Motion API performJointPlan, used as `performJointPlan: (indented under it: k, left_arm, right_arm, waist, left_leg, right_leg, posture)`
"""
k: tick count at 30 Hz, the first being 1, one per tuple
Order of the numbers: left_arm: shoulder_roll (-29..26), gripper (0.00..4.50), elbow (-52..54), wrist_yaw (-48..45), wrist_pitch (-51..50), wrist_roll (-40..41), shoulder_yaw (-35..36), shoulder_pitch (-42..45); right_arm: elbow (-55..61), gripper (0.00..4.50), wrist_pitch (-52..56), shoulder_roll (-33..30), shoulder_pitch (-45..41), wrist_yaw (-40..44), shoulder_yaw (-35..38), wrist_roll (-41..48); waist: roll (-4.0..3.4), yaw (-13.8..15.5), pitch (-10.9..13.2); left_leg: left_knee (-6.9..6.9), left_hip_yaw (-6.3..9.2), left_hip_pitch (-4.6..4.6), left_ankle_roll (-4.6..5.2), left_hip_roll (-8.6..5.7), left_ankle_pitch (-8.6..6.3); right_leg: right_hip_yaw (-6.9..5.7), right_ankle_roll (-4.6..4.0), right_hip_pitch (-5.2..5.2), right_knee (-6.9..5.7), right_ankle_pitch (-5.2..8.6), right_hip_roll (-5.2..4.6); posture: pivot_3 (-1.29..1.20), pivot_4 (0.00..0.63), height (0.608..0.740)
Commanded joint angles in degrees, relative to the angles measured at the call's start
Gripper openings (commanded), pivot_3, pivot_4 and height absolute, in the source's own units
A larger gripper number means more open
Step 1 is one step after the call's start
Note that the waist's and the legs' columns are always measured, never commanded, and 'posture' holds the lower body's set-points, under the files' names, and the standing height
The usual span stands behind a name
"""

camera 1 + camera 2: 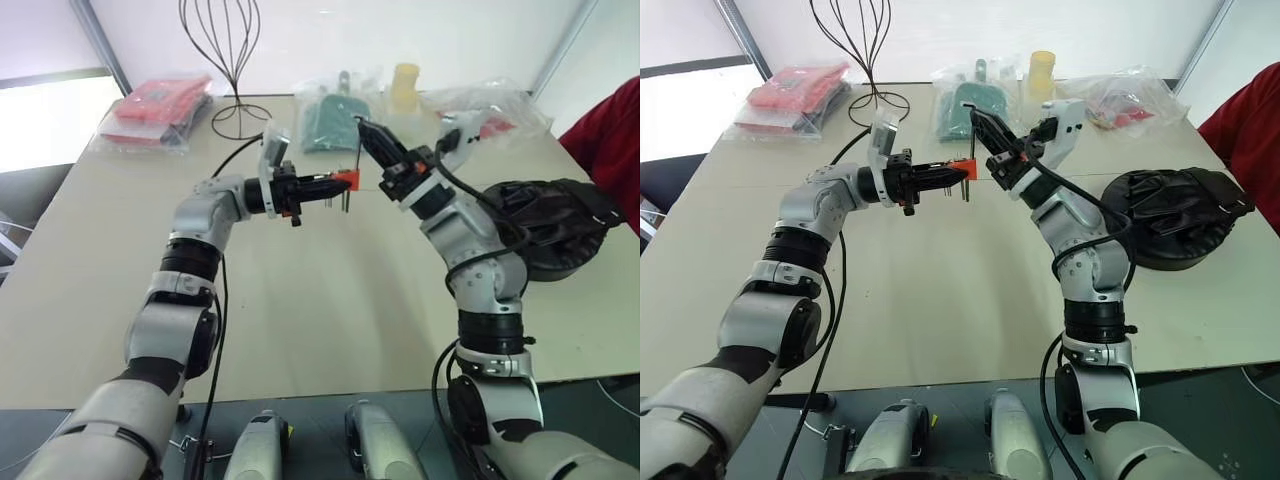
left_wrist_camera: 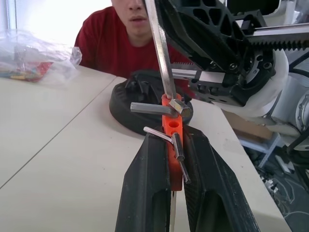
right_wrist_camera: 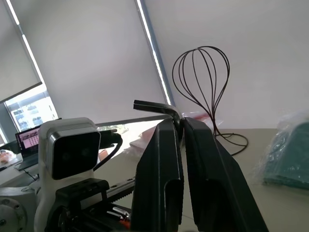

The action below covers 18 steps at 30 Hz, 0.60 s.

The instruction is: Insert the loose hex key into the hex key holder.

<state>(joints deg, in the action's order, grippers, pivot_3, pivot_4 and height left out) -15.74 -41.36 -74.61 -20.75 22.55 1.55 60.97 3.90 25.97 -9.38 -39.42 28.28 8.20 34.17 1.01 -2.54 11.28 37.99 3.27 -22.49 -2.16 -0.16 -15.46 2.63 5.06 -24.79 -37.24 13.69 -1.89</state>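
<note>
Mid-frame above the desk (image 1: 300,330), left hand (image 1: 325,186) clenches the hex key holder (image 1: 345,180); right hand (image 1: 366,131) pinches the loose hex key (image 2: 161,53) touching its top.

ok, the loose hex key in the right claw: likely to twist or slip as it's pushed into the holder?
Probably stiff: the key looks like a thin bent metal rod. Slip seems likely: it is smooth and far slimmer than the right claw pinching it near the bend, so it may pivot. The holder, clamped in the left claw, should stay put.

The hex key holder (image 2: 172,145) is showing orange-red between the left gripper's (image 2: 169,193) black fingers; the loose hex key (image 2: 161,53) above is gleaming silver.
</note>
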Motion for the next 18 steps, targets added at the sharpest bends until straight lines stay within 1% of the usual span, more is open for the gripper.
performJointPlan:
  k: [1,7,15,18]
  left_arm:
    - [-0.4,0.00,3.1,0.6,1.2,2.2,2.7,2.4]
    - [-0.4,0.00,3.9,0.2,2.1,2.0,2.2,2.6]
    - [-0.6,0.00,4.9,-0.4,3.0,0.9,1.1,1.4]
    - [-0.7,0.00,5.3,-0.6,3.3,0.5,0.5,0.6]
  right_arm:
    - [2.8,0.03,1.9,-1.0,1.1,3.1,-2.3,1.7]
    - [4.1,0.03,4.2,-2.0,2.1,4.8,-3.2,2.9]
    - [2.7,0.03,3.6,-1.3,1.0,2.9,-1.1,2.4]
    - [2.1,1.14,3.4,-1.1,0.7,2.1,-0.3,2.6]
  waist:
    - [0.00,0.0,0.0]
    - [0.00,0.1,0.0]
    - [0.00,0.1,0.0]
    - [0.00,0.1,0.0]
  left_leg:
    - [0.00,0.00,0.00,0.00,0.00,0.00]
    - [0.00,0.00,0.00,0.00,0.00,0.00]
    - [0.00,0.00,0.00,0.00,0.00,0.00]
    - [0.00,0.01,0.00,0.00,0.00,0.00]
  right_leg:
    - [0.00,0.00,0.00,0.00,0.00,0.00]
    - [0.00,0.00,0.00,0.00,0.00,0.00]
    - [0.00,0.00,0.00,0.00,0.00,0.00]
    - [0.00,0.00,0.00,0.00,0.00,0.00]
  posture:
    - [0.00,0.150,0.740]
    - [0.00,0.150,0.740]
    - [0.00,0.150,0.740]
    - [0.00,0.150,0.740]
